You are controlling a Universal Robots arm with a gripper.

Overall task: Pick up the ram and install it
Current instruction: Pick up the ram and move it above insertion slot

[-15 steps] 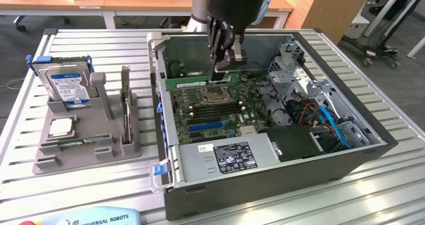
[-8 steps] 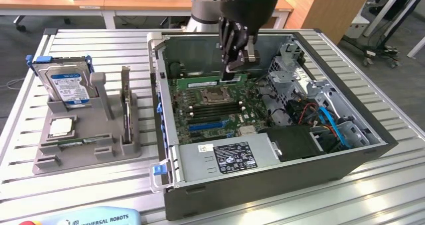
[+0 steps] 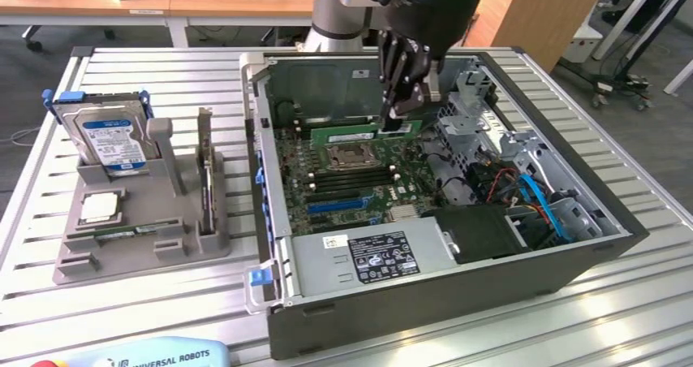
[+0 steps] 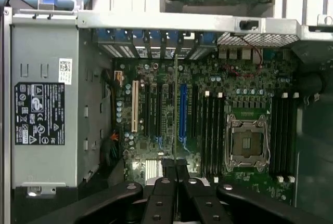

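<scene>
Right now the black end effector (image 3: 398, 117) hangs above the open case (image 3: 433, 310), its slim fingers pinched shut on the ram (image 3: 352, 131). The ram is a long, thin green board, and it is held level above the motherboard, to one side of the square metal CPU socket (image 3: 349, 157). From the wrist view the end effector (image 4: 176, 168) grips the ram (image 4: 176, 109) edge-on, so it reads as one narrow line running across the board's crowded green surface, parallel to the long black and blue slots. Its lower edge is not yet touching a slot.

A boxy grey power supply (image 3: 363, 257) with a black label fills the case's near end. On the ribbed aluminium desk (image 3: 162, 310), at the exterior view's left, a grey moulded holder (image 3: 130, 257) props up a blue-labelled hard drive (image 3: 109, 140).
</scene>
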